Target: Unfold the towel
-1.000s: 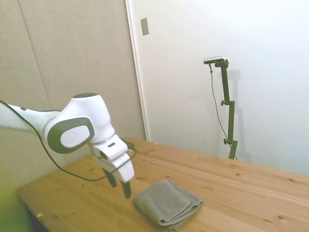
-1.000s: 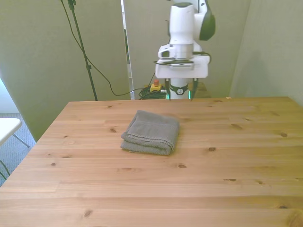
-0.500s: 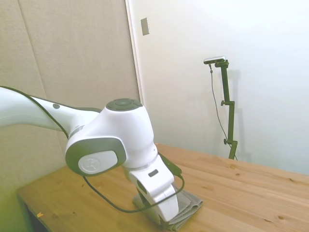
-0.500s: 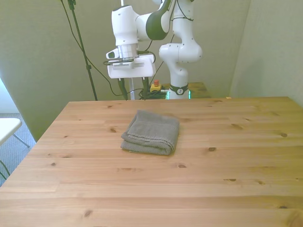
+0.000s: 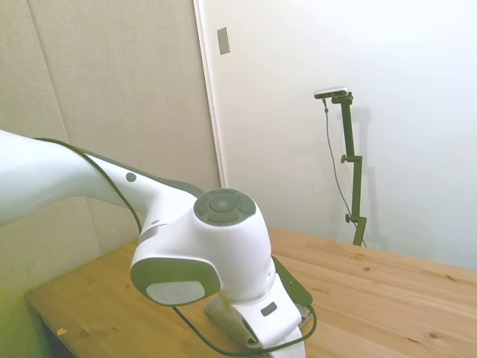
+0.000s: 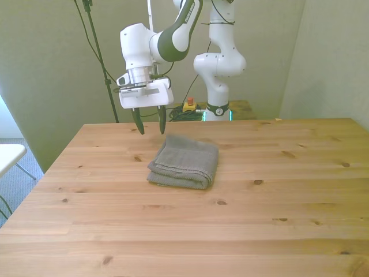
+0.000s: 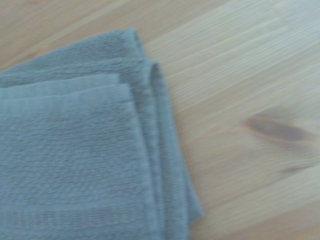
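Observation:
The towel point(image 6: 184, 161) is a grey-taupe folded cloth lying flat on the wooden table point(image 6: 242, 231), a little to the front view's left of the middle. My gripper point(image 6: 150, 129) hangs open with nothing in it, fingers pointing down. It is just above the table, beside the towel's far corner on the front view's left, and does not touch the cloth. The wrist view shows a corner of the towel point(image 7: 75, 150) with its stacked folded edges on bare wood. In the side view my arm's white housing point(image 5: 216, 253) covers most of the towel and hides the fingers.
The robot base point(image 6: 219, 63) stands behind the table's far edge, with a small red and yellow button box point(image 6: 189, 105) beside it. A white surface point(image 6: 8, 153) juts in at the front view's left, off the table. Bare wood surrounds the towel.
The arm has swung to the front view's left and come down, bringing the gripper over the table by the towel's far corner. In the side view it now covers the towel. The towel has not moved.

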`<state>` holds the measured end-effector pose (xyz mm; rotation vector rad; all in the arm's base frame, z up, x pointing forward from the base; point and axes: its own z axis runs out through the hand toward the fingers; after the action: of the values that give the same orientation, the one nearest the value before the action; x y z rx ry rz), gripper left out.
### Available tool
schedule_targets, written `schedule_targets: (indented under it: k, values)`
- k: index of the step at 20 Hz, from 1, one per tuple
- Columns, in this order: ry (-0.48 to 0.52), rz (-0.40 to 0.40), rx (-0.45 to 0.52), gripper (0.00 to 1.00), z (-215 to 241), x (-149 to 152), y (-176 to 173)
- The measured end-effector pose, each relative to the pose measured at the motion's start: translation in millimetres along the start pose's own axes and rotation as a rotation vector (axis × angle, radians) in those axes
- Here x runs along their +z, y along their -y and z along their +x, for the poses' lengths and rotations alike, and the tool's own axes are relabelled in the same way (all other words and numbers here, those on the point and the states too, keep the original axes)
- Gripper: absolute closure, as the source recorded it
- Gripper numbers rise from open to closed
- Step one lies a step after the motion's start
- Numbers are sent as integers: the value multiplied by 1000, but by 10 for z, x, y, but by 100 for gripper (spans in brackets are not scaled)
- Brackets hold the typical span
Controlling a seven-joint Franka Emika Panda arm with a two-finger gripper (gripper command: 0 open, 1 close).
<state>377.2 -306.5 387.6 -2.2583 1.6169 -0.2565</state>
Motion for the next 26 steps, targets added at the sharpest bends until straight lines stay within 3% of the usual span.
schedule_targets:
  k: [4,8,9,26]
  values:
    - [127,58,10,0,-7,58,3]
    - [155,81,13,0,17,145,-9]
    - [159,84,16,100,22,168,-12]
    - [166,106,-6,100,42,347,-30]
